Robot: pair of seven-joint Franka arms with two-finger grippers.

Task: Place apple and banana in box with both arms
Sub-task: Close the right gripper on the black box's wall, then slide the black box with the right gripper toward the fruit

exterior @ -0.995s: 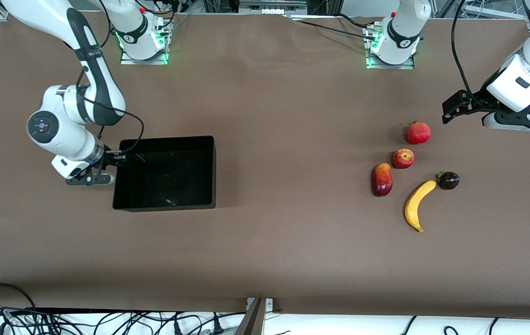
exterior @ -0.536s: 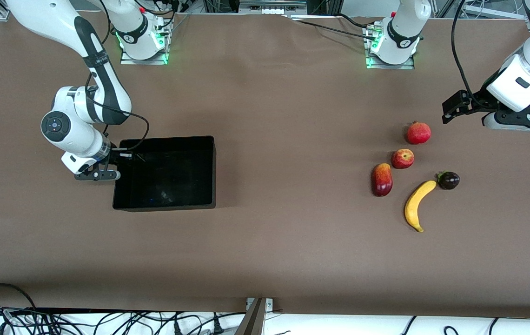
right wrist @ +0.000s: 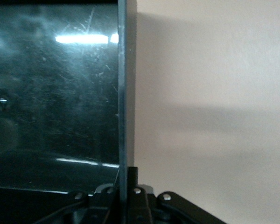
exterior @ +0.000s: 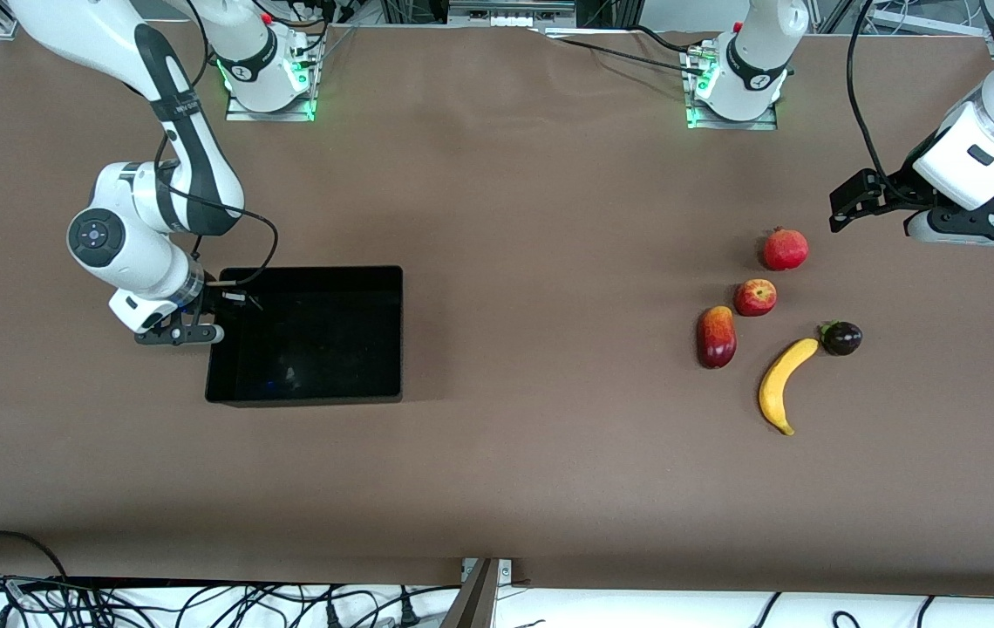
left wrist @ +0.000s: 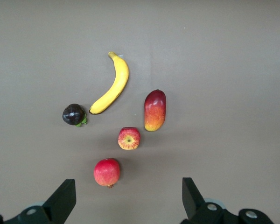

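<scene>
The black box point(exterior: 305, 398) sits toward the right arm's end of the table. My right gripper point(exterior: 220, 301) is shut on the box's end wall point(right wrist: 122, 93), one finger inside and one outside point(right wrist: 127, 176). The apple point(exterior: 755, 297) and the banana point(exterior: 783, 383) lie on the table toward the left arm's end, the banana nearer the front camera. My left gripper point(exterior: 976, 228) hangs open and empty above the table beside the fruits. In the left wrist view the apple point(left wrist: 129, 138) and banana point(left wrist: 113, 86) lie ahead of its open fingers point(left wrist: 128, 198).
A uniformly red round fruit point(exterior: 785, 249) lies farther from the camera than the apple. A red-yellow mango point(exterior: 717, 336) lies beside the apple. A small dark purple fruit point(exterior: 841, 337) touches the banana's tip. The arm bases stand along the table's top edge.
My right arm has shifted and gripped the box wall, and the box has moved slightly nearer the front camera. The left arm and the fruits have not moved.
</scene>
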